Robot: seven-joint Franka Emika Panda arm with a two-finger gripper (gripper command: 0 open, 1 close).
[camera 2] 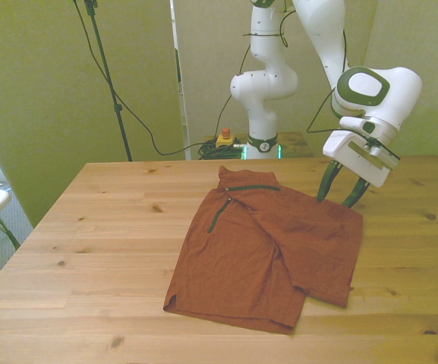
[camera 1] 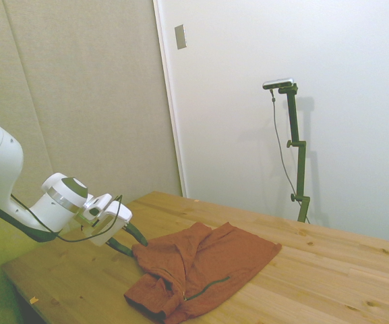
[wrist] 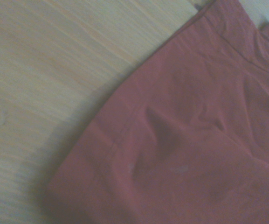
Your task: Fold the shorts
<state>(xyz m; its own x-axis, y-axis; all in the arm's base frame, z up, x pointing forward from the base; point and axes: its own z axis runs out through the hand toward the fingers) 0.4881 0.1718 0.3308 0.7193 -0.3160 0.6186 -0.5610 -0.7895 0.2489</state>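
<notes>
Front view: the shorts (camera 2: 268,254) are spread flat on the wooden table (camera 2: 105,227), one leg lapped over the other. The gripper (camera 2: 338,199) is poised at the garment's 1 o'clock corner, its fingers (camera 2: 326,186) parted and empty, tips at the cloth's edge; contact cannot be judged.

The wooden worktop (camera 2: 89,227) carries only the shorts (camera 2: 268,250), spread flat and wrinkled. The claw (camera 2: 338,196) hangs at their hem edge, its open fingers just above the cloth. Bare planks lie right beside the claw.
</notes>
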